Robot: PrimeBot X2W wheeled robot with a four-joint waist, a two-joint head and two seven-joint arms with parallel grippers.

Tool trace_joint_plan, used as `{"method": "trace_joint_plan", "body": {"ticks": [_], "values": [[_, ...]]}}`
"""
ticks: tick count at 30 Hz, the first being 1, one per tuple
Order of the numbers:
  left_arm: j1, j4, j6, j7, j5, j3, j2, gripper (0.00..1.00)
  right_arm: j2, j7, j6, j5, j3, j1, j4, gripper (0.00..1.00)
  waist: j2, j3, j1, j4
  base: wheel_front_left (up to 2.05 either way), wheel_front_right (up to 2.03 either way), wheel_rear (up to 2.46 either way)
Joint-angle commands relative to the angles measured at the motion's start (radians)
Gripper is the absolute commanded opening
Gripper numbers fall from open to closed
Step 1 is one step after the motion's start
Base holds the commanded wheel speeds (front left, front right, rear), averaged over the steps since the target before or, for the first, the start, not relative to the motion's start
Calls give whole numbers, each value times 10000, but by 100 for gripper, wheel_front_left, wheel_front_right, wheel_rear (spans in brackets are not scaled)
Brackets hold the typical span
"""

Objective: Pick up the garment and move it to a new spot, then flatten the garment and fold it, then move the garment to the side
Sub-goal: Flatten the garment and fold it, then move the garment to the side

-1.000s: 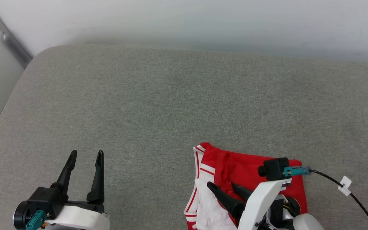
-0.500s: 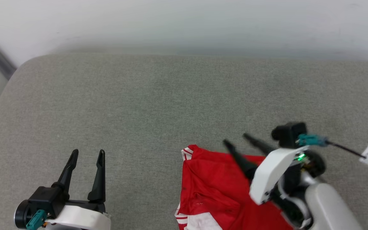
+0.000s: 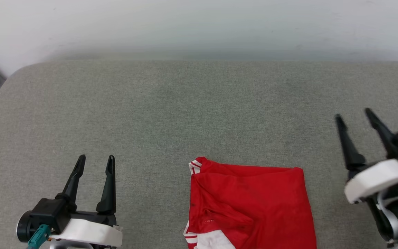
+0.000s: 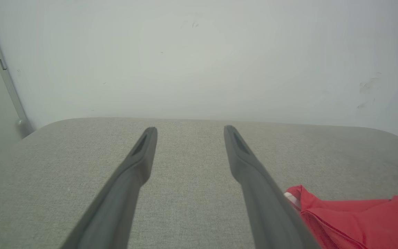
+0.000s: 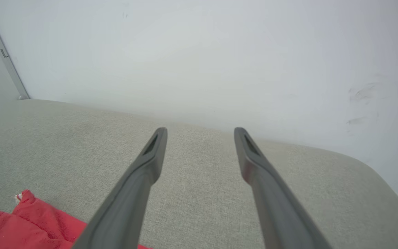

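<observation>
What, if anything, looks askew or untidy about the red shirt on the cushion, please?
The garment lies folded, but its left edge is untidy: striped trim pokes out at the far corner and a diagonal crease bunches above the white sleeve. Nothing looks damaged.

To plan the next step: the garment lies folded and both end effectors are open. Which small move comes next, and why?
Probably bring the right end effector down to the right edge of the garment: it lies folded and ungripped, and that open end effector is nearest.

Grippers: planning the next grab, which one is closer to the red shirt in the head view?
The right gripper, just off the garment's right edge; the left gripper stands a wider stretch of grey cushion from its left edge. Both are open, empty.
</observation>
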Motion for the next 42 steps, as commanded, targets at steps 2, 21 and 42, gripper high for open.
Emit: {"method": "trace_joint_plan", "body": {"ticks": [2, 21, 42], "values": [[-46, -73, -11, -22, -59, -38, -46, 100, 142, -459, -4, 47, -431, 395, -197, 100, 0, 11, 0, 15, 0, 0, 0], [280, -450, -12, -22, -294, -243, -11, 100, 1011, -2509, -4, -160, -743, 2313, -949, 100, 0, -58, 0, 5, 0, 0, 0], [-38, -257, -12, -22, -237, -317, -90, 100, -142, 1899, -4, 1604, 384, 2573, -1543, 100, 0, 551, 0, 134, 0, 0, 0]]}}
